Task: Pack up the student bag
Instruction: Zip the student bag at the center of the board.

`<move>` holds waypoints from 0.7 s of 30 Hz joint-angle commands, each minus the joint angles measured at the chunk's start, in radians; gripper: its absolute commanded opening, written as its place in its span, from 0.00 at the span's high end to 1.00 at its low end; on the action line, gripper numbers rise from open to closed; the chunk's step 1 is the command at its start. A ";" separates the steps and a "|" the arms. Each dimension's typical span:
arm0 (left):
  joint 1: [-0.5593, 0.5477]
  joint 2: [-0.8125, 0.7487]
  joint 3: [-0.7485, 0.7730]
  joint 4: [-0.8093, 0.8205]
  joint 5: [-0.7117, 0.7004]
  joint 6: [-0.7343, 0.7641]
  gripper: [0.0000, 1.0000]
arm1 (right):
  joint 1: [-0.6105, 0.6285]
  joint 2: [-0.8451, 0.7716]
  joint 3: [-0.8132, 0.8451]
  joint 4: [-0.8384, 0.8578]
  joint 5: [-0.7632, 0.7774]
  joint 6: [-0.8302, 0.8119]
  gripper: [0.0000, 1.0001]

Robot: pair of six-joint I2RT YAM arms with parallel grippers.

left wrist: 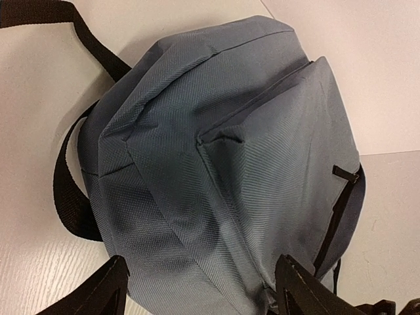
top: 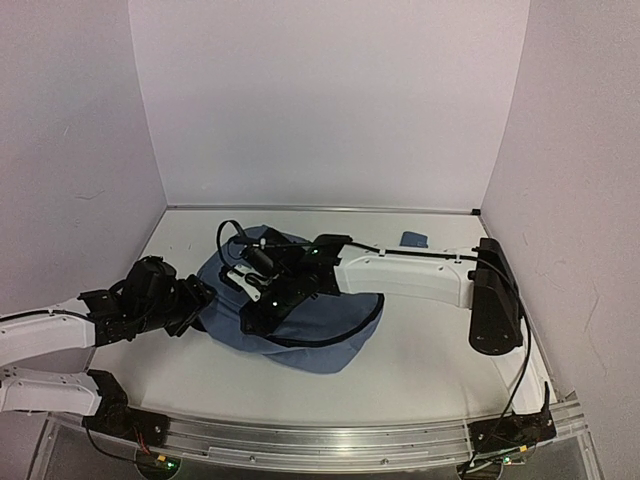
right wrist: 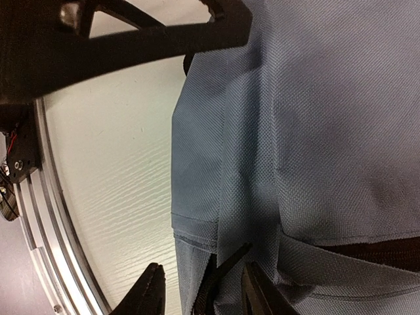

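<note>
The student bag (top: 320, 325), slate-blue fabric, lies flat in the middle of the table. My left gripper (top: 203, 297) is at its left end and stands open. In the left wrist view the bag (left wrist: 223, 151) fills the frame, and its near end lies between the two fingertips (left wrist: 298, 289). My right gripper (top: 258, 300) reaches over the bag from the right. In the right wrist view its jaws (right wrist: 203, 295) stand apart around a fabric edge of the bag (right wrist: 315, 131) and a black zipper pull (right wrist: 228, 266). A gap shows beside the left finger.
Black straps (left wrist: 69, 197) trail from the bag's far side onto the table. A small blue item (top: 412, 239) lies near the back wall at the right. A metal rail (top: 350, 445) runs along the near edge. Part of the left arm (right wrist: 131, 39) crosses the top of the right wrist view.
</note>
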 commanded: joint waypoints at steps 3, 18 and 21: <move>-0.004 -0.033 0.000 0.001 -0.025 -0.010 0.23 | 0.000 0.032 0.030 0.000 0.033 0.036 0.62; -0.004 0.037 -0.001 0.043 0.005 -0.007 0.21 | -0.005 -0.082 -0.017 -0.002 -0.010 0.004 1.00; -0.003 0.060 -0.003 0.084 0.023 0.000 0.20 | -0.009 -0.110 -0.038 -0.002 -0.053 -0.001 1.00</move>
